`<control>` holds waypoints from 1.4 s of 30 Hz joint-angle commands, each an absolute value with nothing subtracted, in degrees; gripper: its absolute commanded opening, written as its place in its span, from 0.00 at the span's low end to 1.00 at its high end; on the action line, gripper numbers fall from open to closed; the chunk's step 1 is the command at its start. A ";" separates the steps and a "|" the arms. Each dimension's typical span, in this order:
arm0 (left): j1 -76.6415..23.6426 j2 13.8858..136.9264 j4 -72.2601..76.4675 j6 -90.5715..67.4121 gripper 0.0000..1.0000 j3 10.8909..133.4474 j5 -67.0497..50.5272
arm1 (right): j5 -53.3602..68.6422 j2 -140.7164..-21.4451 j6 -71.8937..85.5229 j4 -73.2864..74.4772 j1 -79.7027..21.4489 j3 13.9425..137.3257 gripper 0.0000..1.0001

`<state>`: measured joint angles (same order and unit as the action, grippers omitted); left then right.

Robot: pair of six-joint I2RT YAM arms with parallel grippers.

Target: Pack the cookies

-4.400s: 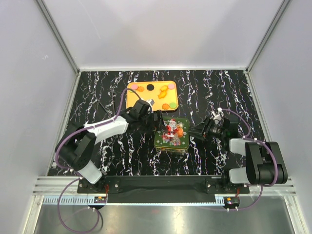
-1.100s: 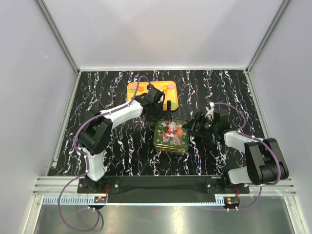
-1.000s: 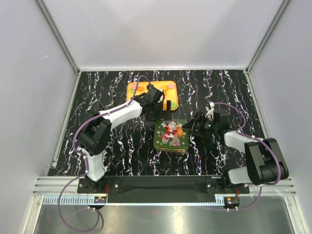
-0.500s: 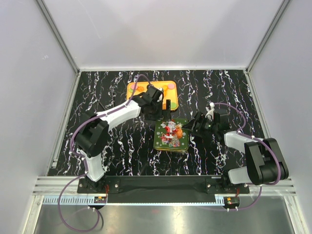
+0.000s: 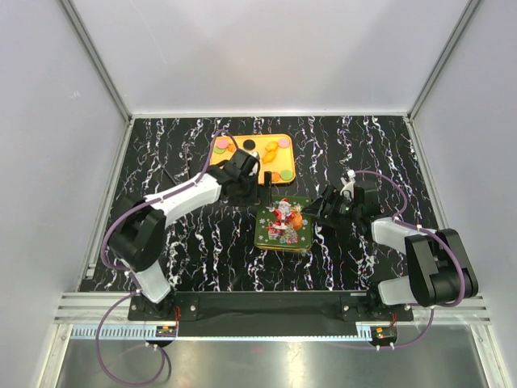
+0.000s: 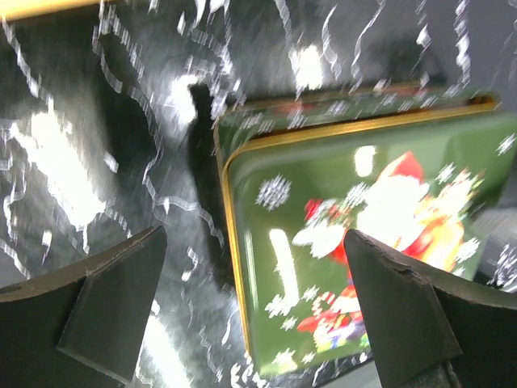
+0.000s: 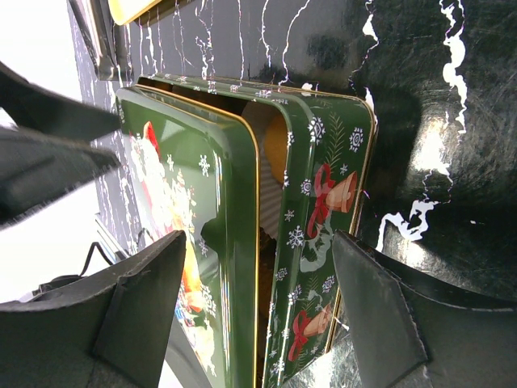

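— Two arms, seen from above: where do they stand?
— The left pincer (image 5: pixel 260 187) hangs between the orange tray (image 5: pixel 258 137) and the green Christmas tin (image 5: pixel 283 230), its jaws spread wide. The right pincer (image 5: pixel 321 212) is at the tin's right edge, also spread.
— And the cookies?
— Several cookies (image 5: pixel 286 171) lie on the tray at the far middle of the black marbled desk (image 5: pixel 210 250). Some are orange, two are pink, two are green and one is black.
— What does the left wrist camera give?
— A blurred look down. Both fingers (image 6: pixel 113 307) stand far apart with nothing pinched between them. Below them the Santa lid (image 6: pixel 355 242) lies offset on the tin, so a strip of the gold-rimmed base shows at its far side.
— And the right wrist?
— Its fingers (image 7: pixel 380 307) are wide apart and straddle the tin's right edge. Whether they touch it I cannot tell. The lid sits ajar there, and through the gap an orange piece (image 7: pixel 275 149) shows inside the tin.
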<state>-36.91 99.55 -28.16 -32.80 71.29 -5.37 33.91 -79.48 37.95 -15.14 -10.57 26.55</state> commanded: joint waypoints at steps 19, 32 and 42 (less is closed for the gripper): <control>-39.55 84.90 -24.34 -31.99 0.99 55.63 -13.01 | 33.93 -80.59 37.35 -18.11 -11.25 26.81 0.81; -41.48 89.21 -23.55 -32.43 0.99 57.39 -13.01 | 33.93 -80.51 37.35 -18.19 -11.34 26.72 0.81; -41.57 91.49 -23.99 -31.99 0.99 59.85 -12.74 | 31.91 -80.16 36.30 -16.17 -13.01 28.04 0.81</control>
<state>-41.30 90.94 -25.61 -32.80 56.95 -11.81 33.56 -80.53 37.58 -15.55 -12.03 26.57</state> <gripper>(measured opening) 0.988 0.808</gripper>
